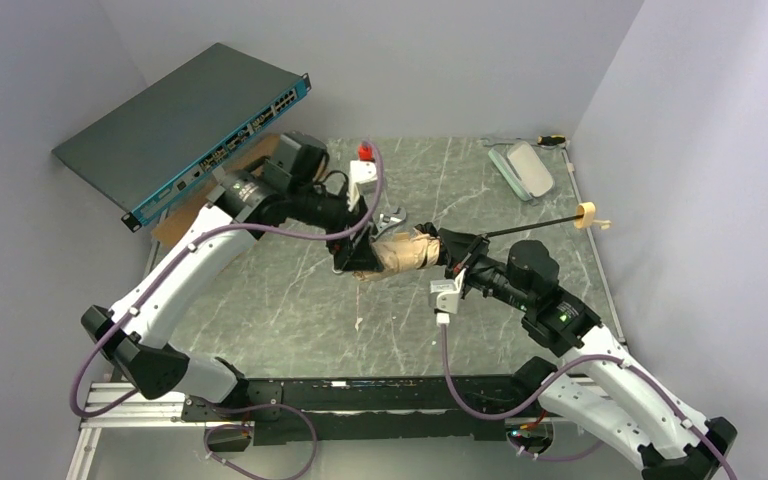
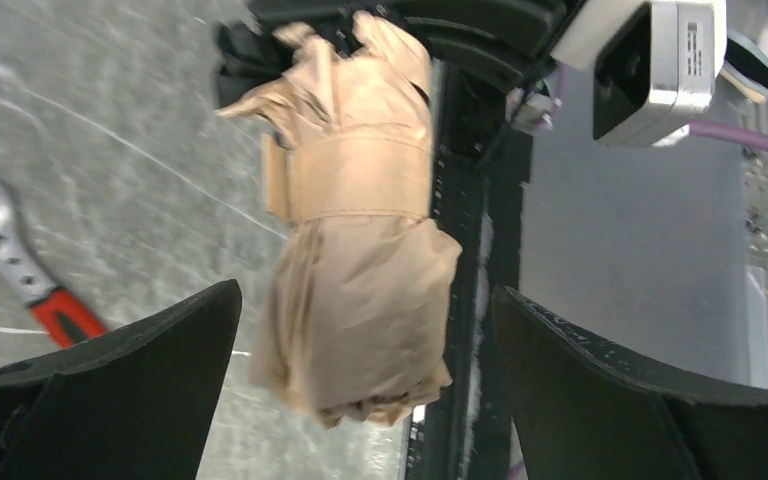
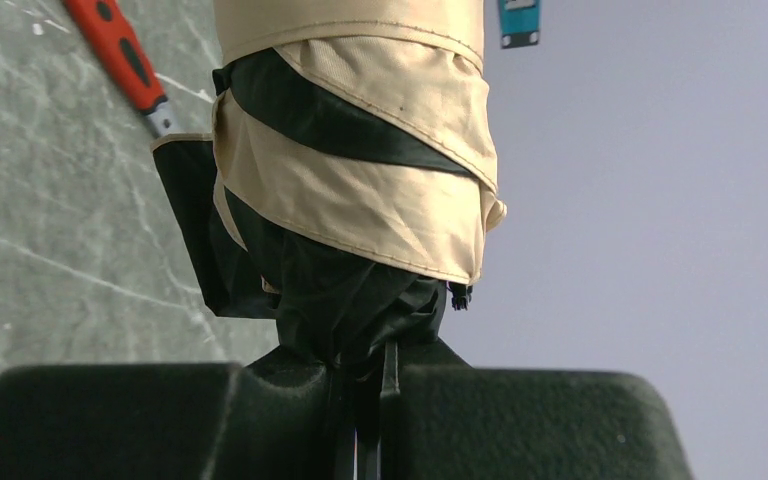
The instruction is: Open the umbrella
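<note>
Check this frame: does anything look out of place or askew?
Yes. The network switch at the back left sits tilted up by the wall, not flat. A red-handled wrench lies loose on the table near the umbrella, with no apparent part in the task.

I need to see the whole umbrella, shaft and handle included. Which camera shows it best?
Top external: the umbrella shows end to end: folded canopy, thin shaft, knob handle. Left wrist shows only the folded canopy, between the open fingers of the left gripper. Right wrist shows only the canopy's gathered end, clamped in the right gripper.
</note>
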`<state>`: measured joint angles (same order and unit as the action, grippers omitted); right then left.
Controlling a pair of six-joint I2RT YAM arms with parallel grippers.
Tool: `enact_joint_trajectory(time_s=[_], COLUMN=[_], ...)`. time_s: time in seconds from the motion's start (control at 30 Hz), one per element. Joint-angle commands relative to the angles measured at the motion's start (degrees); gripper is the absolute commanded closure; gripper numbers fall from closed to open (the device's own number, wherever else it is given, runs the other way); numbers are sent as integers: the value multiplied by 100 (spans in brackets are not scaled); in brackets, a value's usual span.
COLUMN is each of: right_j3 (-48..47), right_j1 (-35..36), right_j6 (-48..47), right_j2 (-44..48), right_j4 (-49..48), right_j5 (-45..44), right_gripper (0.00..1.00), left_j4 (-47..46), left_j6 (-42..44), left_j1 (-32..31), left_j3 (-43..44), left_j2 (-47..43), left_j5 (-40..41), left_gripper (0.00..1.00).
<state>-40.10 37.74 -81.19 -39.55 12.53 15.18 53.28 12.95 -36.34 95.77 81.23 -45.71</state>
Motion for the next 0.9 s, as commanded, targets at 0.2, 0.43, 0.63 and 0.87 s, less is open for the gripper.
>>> enact_joint_trajectory(time_s=[0.2,0.43,0.63,0.87], right_j3=[19,-197,-1987,-3599], right_j1=[188,182,181,168], right_j6=[-571,82,2127,4994], right_j2=[180,280,-441,-1561], right_j4=[-1029,104,2713,3231], right_j5=[-18,221,1390,2156], right_gripper=[100,25,0,0], left_j4=[63,-738,-1831,-3867], left_j6=[-136,20,934,3867], left_j1=[-584,-585,-613,-1233], left_j3=[-782,-972,-1502,-3548], left_j2=[-55,-425,-975,-2401], left_j5=[-33,782,2358,3474], left_gripper=[16,100,100,100])
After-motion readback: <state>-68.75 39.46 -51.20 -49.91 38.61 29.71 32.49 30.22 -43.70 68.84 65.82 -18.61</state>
